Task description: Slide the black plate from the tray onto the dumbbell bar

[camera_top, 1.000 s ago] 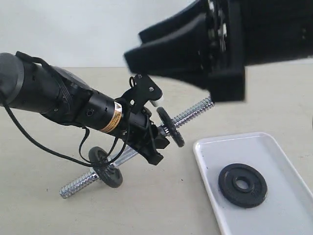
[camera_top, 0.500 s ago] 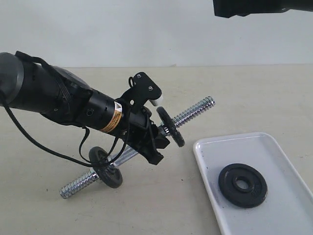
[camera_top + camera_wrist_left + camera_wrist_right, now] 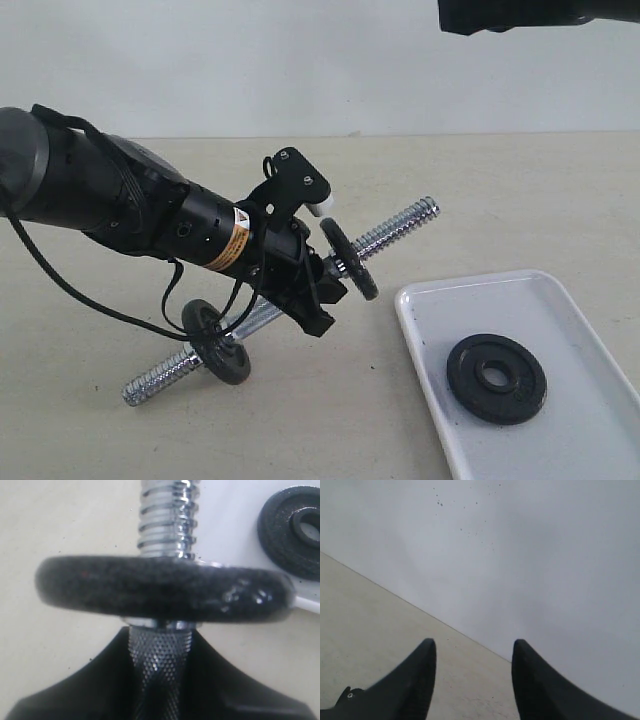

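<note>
The tray (image 3: 450, 310) lies at the near right corner of the bench (image 3: 500, 190), with one long side running away from the near edge. The black plate (image 3: 520, 395) lies flat inside it, near the middle of the tray's visible part, apart from the rim on every side and with no gripper touching it.

Left of the tray, the dumbbell bar (image 3: 395, 228) slants across the bench. Its near threaded end rests on the surface towards the near left, and its far threaded end is raised and points towards the far right, above the tray's far left corner. One small black disc (image 3: 222, 345) sits by the low end and touches the bench. The other disc (image 3: 350, 258) sits higher up, clear of the surface.

Between the two discs, the left gripper (image 3: 318, 296) pinches the bar's knurled middle (image 3: 160, 665), with a finger pressed on each side of it. In the left wrist view the upper disc stands just beyond the fingertips.

The right gripper (image 3: 472, 647) hangs high over the far right of the bench, well apart from the plate and the bar. Its fingers are spread with nothing between them.
</note>
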Available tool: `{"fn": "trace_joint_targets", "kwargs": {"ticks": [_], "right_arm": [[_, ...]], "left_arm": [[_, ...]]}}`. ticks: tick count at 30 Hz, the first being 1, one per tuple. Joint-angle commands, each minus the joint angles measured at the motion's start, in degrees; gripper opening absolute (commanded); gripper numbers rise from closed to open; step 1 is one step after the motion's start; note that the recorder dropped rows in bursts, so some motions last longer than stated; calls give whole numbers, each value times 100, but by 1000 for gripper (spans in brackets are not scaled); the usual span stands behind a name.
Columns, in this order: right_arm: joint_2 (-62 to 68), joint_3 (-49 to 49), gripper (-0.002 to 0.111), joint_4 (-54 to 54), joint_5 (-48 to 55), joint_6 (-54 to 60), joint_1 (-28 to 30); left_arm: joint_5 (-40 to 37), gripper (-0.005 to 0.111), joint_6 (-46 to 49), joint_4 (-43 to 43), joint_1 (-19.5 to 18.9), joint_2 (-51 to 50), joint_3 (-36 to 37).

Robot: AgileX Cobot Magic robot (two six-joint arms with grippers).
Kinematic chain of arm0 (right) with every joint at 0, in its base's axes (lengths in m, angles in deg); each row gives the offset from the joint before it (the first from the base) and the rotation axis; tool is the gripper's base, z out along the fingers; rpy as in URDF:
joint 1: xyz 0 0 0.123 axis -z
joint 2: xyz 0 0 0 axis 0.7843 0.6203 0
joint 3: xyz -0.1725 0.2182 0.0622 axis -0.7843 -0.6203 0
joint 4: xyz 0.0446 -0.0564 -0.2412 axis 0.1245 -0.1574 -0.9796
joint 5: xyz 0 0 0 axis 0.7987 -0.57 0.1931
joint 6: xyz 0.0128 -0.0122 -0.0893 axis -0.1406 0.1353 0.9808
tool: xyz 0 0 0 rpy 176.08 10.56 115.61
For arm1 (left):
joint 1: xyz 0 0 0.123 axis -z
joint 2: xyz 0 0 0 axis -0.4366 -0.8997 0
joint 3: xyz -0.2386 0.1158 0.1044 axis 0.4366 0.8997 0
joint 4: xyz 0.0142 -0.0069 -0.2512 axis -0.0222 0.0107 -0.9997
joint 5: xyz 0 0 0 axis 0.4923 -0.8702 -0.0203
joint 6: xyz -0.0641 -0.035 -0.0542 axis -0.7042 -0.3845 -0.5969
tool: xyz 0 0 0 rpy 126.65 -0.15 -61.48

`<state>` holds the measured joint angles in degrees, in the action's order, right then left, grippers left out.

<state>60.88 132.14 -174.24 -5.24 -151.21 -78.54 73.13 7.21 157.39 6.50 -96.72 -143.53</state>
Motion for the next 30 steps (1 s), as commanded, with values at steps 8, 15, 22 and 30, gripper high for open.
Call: {"fn": "trace_joint_targets", "kwargs": {"ticks": [8, 15, 22, 30], "right_arm": [[-42, -19, 43, 13, 31, -18, 0], [-42, -19, 43, 3817, 31, -18, 0], [-42, -19, 43, 6124, 39, -18, 0], [-42, -19, 43, 6961, 39, -18, 0]], "left_arm": [[301, 4, -104, -205, 18, 372, -149], [325, 4, -104, -205, 18, 372, -149], [335, 4, -104, -205, 18, 372, -149], [324, 4, -104, -205, 18, 372, -149]]}}
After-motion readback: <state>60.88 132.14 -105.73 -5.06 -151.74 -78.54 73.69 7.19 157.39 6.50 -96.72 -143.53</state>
